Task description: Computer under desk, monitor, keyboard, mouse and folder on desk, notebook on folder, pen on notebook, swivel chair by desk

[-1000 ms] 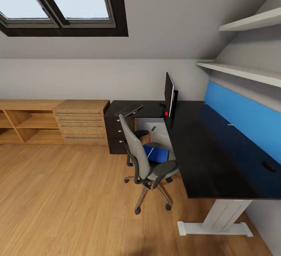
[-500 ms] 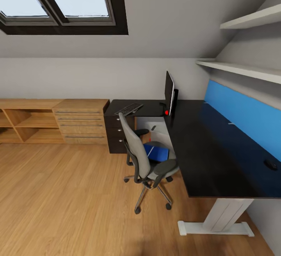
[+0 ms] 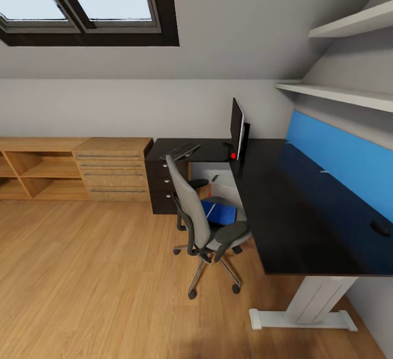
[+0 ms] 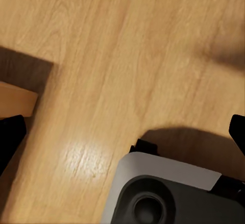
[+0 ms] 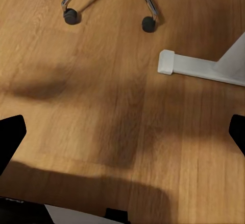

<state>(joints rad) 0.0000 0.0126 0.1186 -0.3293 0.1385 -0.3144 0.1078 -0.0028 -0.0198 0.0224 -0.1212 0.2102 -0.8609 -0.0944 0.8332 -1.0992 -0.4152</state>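
Wood floor (image 3: pixel 93 271): warm oak planks everywhere, and both wrist cams are staring straight down at it.
Desk (image 3: pixel 284 206): black L-shaped top with a blue back panel along the right wall, a white leg and foot at the near end, black knobbed drawers at the far end.
Monitor (image 3: pixel 236 128): upright on the desk at the inner corner, seen nearly edge-on, red dot low on its frame.
Keyboard (image 3: pixel 179 151): lying on the short wing of the desk above the drawers, a bit apart from the monitor.
Mouse (image 3: pixel 380 228): small dark blob way down the long wing near the blue panel, well apart from the keyboard.
Swivel chair (image 3: pixel 203 227): grey, pulled up against the desk's inner corner with its back to the left, so it kinda blocks the knee space.
Folder (image 3: pixel 219 212): bright blue, on the chair seat, partly hidden by the backrest.
Computer (image 3: pixel 215 181): pale box under the desk behind the chair, mostly covered.
Dresser (image 3: pixel 114 170): light wood with bar handles, butted against the desk drawers, open shelving to its left.
Left gripper (image 4: pixel 122 132): black fingertips at opposite edges of its wrist view, spread wide, nothing between them; the robot's base shows below.
Right gripper (image 5: pixel 122 134): same deal, wide apart and empty, over bare floor, with the chair's castors and the desk foot ahead.
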